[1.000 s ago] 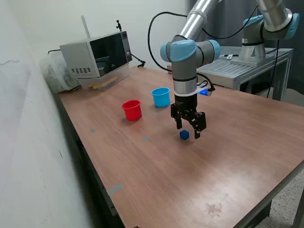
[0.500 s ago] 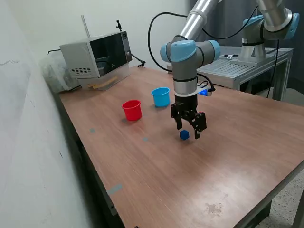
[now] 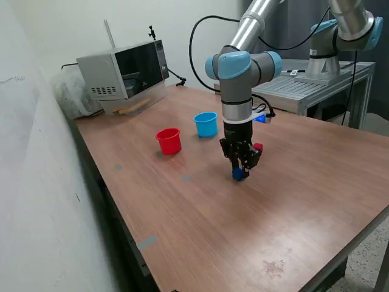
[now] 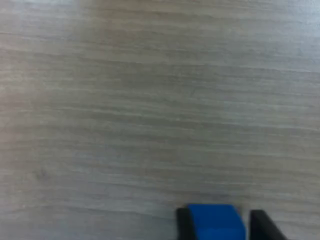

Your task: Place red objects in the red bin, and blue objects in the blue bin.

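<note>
In the exterior view, the arm's fingers [image 3: 240, 173] are down on the tabletop [image 3: 200, 219], pressed shut on a small blue cube [image 3: 237, 174]. A red cube [image 3: 258, 146] peeks out just behind the arm. The red cup [image 3: 169, 140] and blue cup [image 3: 206, 124] stand near each other, away from the fingers.

In the wrist view, the blue cube [image 4: 216, 222] sits squeezed between two dark fingers [image 4: 262, 226] on the wood.

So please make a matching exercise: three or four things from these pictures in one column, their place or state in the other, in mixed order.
Things:
1. small red plastic cup
2. small light blue plastic cup
3. small dark blue cube
4. grey microwave oven

Places:
A. between the end effector fingers
B. far end of the table
C. standing nearer the microwave oven's side
D. standing nearer the arm

Pairs: 1-C, 2-D, 3-A, 4-B
</note>
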Motion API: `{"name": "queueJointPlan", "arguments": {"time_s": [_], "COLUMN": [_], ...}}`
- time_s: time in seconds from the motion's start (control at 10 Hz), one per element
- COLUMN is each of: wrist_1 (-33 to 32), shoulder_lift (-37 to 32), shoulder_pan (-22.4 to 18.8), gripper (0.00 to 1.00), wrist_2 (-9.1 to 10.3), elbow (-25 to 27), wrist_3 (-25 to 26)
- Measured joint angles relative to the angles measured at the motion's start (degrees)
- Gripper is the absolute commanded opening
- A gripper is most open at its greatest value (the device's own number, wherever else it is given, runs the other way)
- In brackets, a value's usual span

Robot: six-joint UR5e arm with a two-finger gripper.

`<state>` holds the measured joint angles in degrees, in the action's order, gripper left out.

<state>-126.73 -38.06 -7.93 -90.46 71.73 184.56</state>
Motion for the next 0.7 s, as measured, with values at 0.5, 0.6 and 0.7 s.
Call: {"name": "queueJointPlan", "arguments": {"time_s": [0.5, 0.6, 0.7], "wrist_1": [0.1, 0.1, 0.1], "shoulder_lift": [-0.3, -1.0, -2.2], "shoulder_pan": [-0.2, -0.2, 0.0], "gripper": [0.00, 0.00, 0.00], "wrist_2": [-0.28, -0.45, -0.77], "elbow": [0.4, 0.9, 1.8], "wrist_3": [-0.1, -0.3, -0.4]}}
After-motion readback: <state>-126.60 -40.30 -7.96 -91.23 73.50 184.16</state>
